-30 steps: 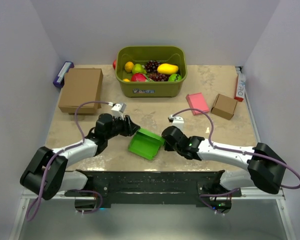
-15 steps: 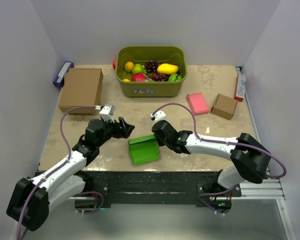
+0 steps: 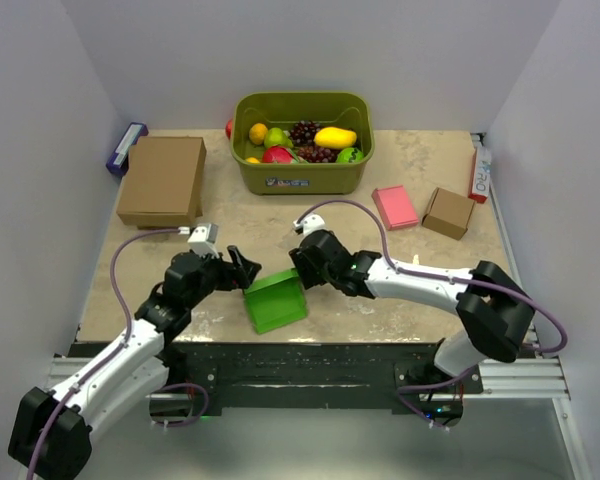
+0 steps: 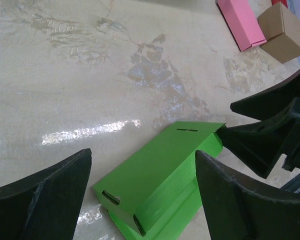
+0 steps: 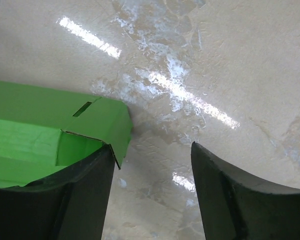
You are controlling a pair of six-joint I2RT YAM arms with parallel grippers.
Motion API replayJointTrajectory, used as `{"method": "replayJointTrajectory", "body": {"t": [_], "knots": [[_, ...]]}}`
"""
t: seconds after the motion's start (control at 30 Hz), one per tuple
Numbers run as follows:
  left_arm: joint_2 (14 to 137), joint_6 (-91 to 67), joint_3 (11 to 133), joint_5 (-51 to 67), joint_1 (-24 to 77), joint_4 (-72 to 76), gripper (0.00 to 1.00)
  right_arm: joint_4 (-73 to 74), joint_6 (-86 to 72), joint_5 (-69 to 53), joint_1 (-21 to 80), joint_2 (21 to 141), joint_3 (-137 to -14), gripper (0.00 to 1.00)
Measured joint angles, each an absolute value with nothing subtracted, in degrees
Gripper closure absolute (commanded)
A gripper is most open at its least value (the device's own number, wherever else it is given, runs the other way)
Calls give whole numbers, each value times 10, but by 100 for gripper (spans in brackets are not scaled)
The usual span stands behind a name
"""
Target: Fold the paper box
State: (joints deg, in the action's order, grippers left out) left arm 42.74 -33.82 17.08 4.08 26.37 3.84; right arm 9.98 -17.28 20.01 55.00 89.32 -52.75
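The paper box (image 3: 275,300) is bright green and part folded, with one long wall raised, near the table's front edge. My left gripper (image 3: 242,270) hovers open just left of it. In the left wrist view the paper box (image 4: 160,175) lies below and between my spread left gripper (image 4: 142,152), untouched. My right gripper (image 3: 305,262) stands open at the box's far right corner. In the right wrist view that corner of the paper box (image 5: 40,135) sits against the left finger (image 5: 85,200), and only bare table lies inside the right gripper (image 5: 152,146).
An olive basket (image 3: 300,180) of fruit stands at the back. A large brown cardboard box (image 3: 162,178) is back left; a pink flat box (image 3: 394,207) and a small brown box (image 3: 448,212) are at the right. White walls close in both sides.
Both grippers have opened and let go of the green box. The left arm drew back to the left, the right gripper moved left, and the box shifted slightly left and nearer the front.
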Motion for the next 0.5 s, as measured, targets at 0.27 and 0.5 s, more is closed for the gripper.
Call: {"method": "replayJointTrajectory", "body": {"t": [0.27,0.5], "knots": [[392,-369,171,28,264,-45,11,152,-206,200,550,805,-540,24],[335,-398,171,31,264,-108,11,154,-265,174,550,771,-549,28]]}}
